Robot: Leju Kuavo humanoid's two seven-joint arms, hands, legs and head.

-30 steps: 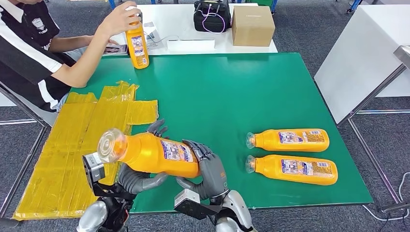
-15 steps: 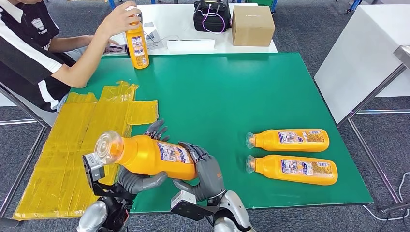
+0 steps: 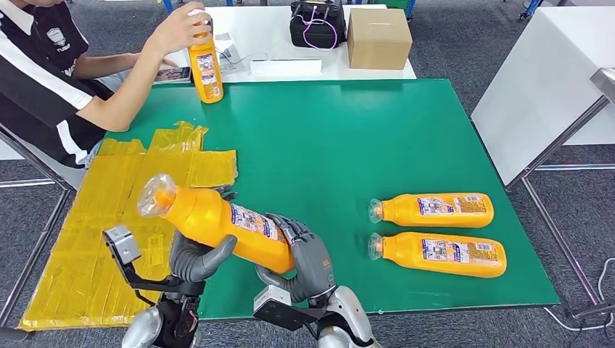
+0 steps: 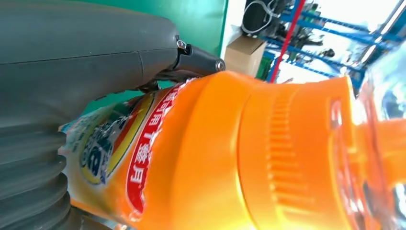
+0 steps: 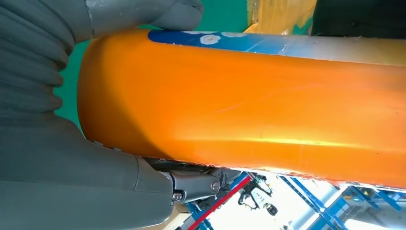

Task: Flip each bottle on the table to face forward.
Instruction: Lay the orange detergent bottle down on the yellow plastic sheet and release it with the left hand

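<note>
Orange bottle [image 3: 217, 225] sits lifted off the green table [image 3: 348, 138] in the lower left of the head view, its long axis slanting from the clear cap at upper left down to its base at lower right. The left hand [image 3: 192, 259] grips it from beneath near the neck end; the right hand [image 3: 308, 259] is wrapped around the base end. Both hands hold it between them, so neither is nearer (turning it would need them to work together, I'd say). Two more bottles [image 3: 434, 209] [image 3: 439, 254] lie on their sides at lower right, caps pointing left, well apart from the hands. A person [image 3: 43, 72] at upper left holds another upright bottle [image 3: 205, 69].
</note>
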